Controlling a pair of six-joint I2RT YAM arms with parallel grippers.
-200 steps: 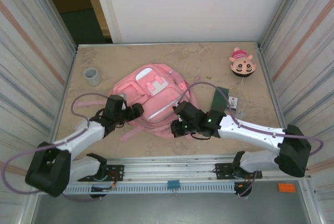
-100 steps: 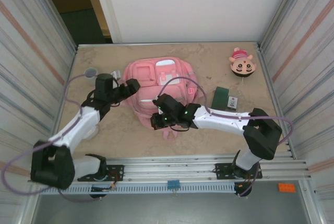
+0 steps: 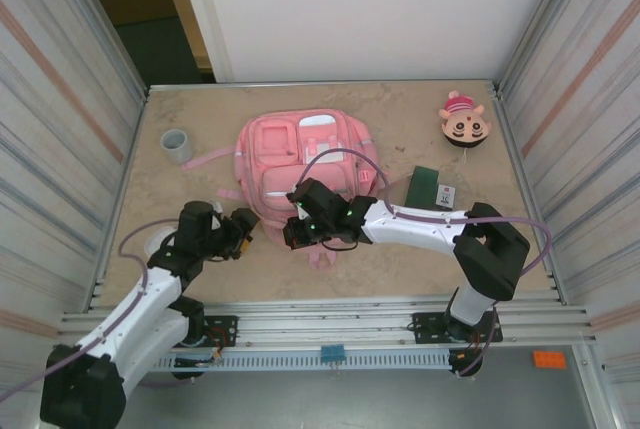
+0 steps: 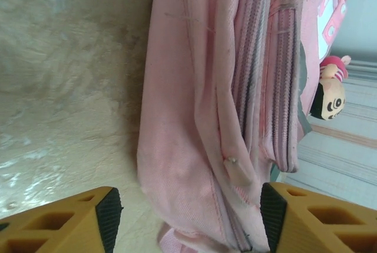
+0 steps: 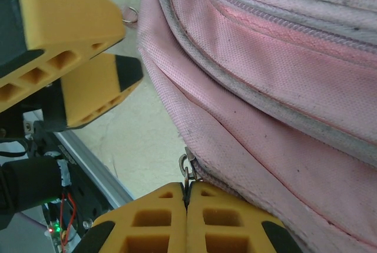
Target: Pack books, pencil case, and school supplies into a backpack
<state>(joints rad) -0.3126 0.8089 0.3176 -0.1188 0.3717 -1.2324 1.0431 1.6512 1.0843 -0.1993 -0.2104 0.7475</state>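
Observation:
The pink backpack (image 3: 300, 154) lies flat mid-table, front pockets up. My right gripper (image 3: 291, 233) sits at its near edge, shut on a metal zipper pull (image 5: 187, 169) of the backpack (image 5: 277, 88). My left gripper (image 3: 244, 231) hovers open just left of it, and one of its yellow fingers (image 5: 70, 23) appears in the right wrist view. In the left wrist view the backpack's lower corner (image 4: 188, 164) lies between the spread fingertips (image 4: 109, 212) without touching them. The dark green pencil case (image 3: 424, 186) lies right of the backpack, with the small pale school supplies item (image 3: 446, 196) beside it. The books are out of view.
A small grey cup (image 3: 177, 145) stands at the far left. A round cartoon-face toy (image 3: 464, 121) with a pink cap lies at the back right. Metal walls close in both sides, and a rail runs along the near edge.
The backpack swung round and further from me. My left arm drew back from the backpack's upper left to its near left corner, jaws narrowing slightly. My right gripper slid left along the near edge, still shut.

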